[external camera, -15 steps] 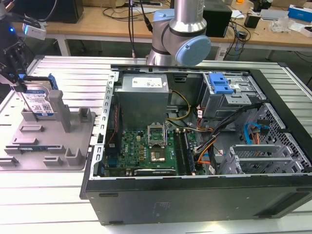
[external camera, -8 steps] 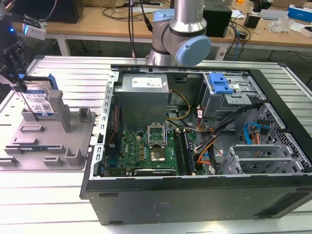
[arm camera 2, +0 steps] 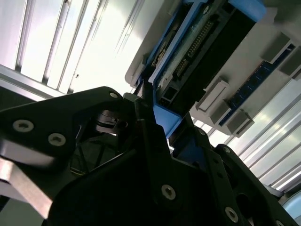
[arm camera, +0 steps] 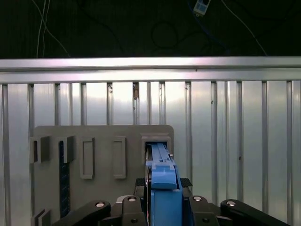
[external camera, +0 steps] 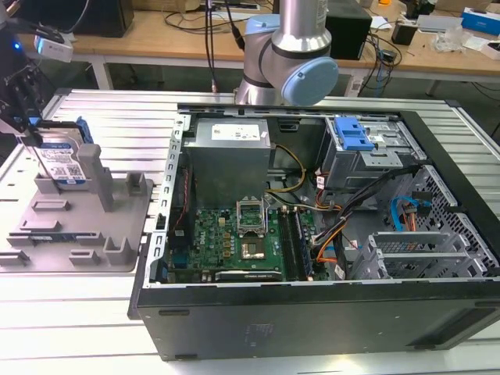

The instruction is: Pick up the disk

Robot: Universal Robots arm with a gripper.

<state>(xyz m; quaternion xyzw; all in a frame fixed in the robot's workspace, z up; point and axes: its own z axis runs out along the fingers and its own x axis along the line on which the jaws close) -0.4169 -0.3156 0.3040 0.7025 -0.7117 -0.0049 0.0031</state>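
At the exterior view's far left, the disk (external camera: 61, 160) stands on edge in the grey holder (external camera: 78, 234). The end effector (arm camera: 162, 200) grips its blue rail; a straight, untilted lift seems best.

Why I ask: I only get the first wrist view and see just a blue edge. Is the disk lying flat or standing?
Observer: In the exterior view the disk stands upright on edge in the grey holder, its labelled face towards the camera.
Operator: Is anything close beside the holder?
Observer: Yes, an open computer case sits right next to it, on the exterior view's right.
Operator: Can you see the disk's connectors anywhere?
Observer: The second wrist view shows a row of connector pins along a dark side of the disk.
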